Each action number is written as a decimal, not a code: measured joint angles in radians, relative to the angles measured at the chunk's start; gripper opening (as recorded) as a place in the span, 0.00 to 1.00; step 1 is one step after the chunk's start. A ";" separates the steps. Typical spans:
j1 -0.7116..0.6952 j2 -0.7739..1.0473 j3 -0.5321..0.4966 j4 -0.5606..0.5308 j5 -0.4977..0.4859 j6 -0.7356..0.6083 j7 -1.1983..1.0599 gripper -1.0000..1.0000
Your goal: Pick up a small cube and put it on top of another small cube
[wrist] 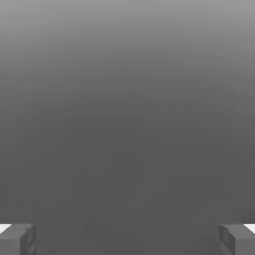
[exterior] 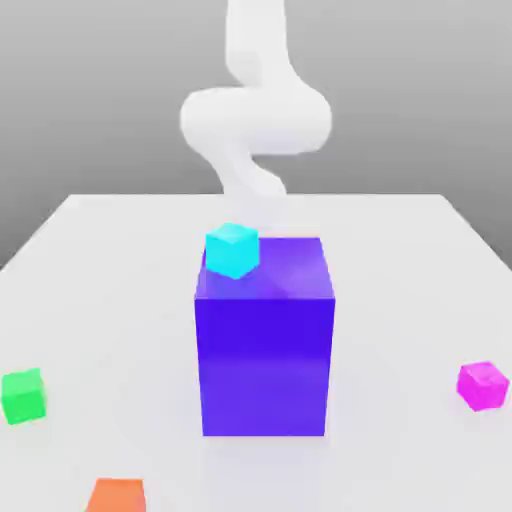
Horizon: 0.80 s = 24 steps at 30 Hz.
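Pincer released, fingers spread wide in the hand view; nothing between them, as far as the grey backdrop allows.

table: you've got a pale, near-white flat top, far edge straight across the exterior view, sides spreading toward the camera
blue-violet block: yours is the biggest thing on it, roughly mid-table, upright, one flat face to the camera; faint bluish tint on the surface in front
green cube: small, you'll see it near the exterior view's left edge, well apart from the block, turned a bit
magenta cube: small, near the exterior view's right edge, on the block's other side from the green one, corner toward you
orange piece: nearer you than the block, toward the exterior view's left, cut by the bottom edge, full shape can't tell
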 joint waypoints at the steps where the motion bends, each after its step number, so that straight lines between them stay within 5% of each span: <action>1: 0.031 0.039 0.001 -0.010 0.006 0.018 -0.043 0.50; 16: 0.382 0.586 0.108 -0.155 0.057 0.271 -0.617 0.50; 24: 0.540 0.878 0.175 -0.231 -0.082 0.406 -0.801 0.50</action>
